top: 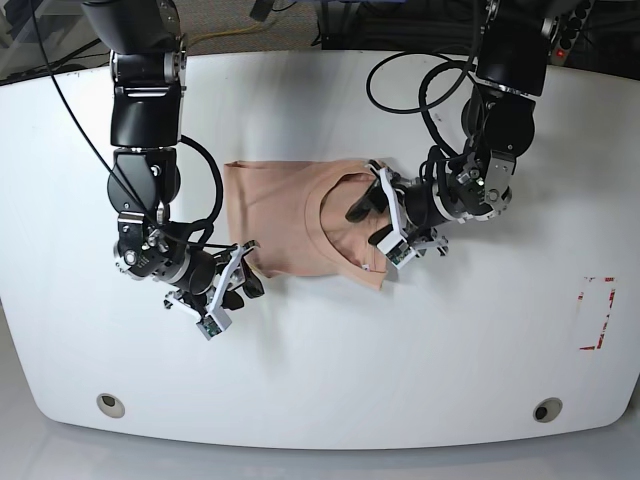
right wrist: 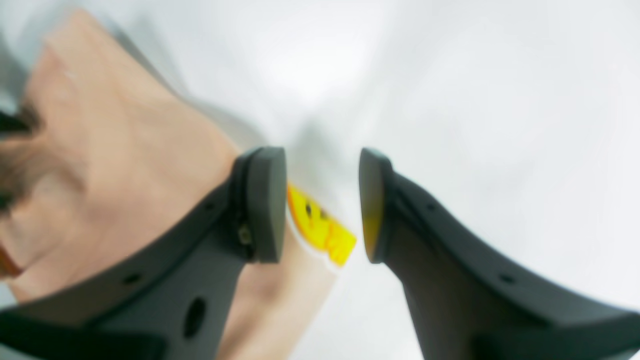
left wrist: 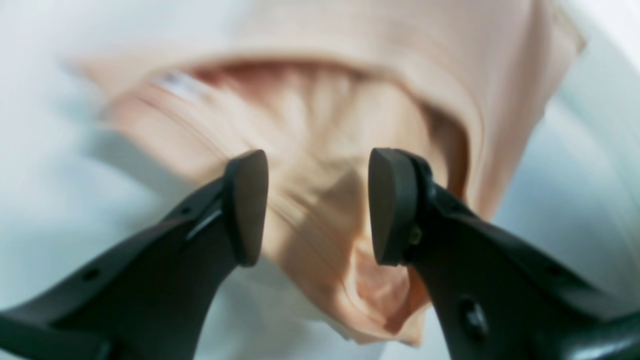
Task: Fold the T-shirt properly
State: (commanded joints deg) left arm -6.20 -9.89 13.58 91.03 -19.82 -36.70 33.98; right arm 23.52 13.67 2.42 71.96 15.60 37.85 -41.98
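peach T-shirt [top: 280, 215], white table [top: 330, 380], black claws

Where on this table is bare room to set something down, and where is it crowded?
Bare white table lies along the near edge below both arms, and on the side toward the red-marked rectangle. The middle is crowded: the T-shirt with the left pincer over it and the right pincer at its corner.

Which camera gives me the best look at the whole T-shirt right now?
The base view: it alone shows the whole T-shirt, partly folded on the white table, sharp, between both open claws. The left wrist view shows only a blurred bunch of fabric past the left claw. The right wrist view shows a blurred edge beside the right claw.
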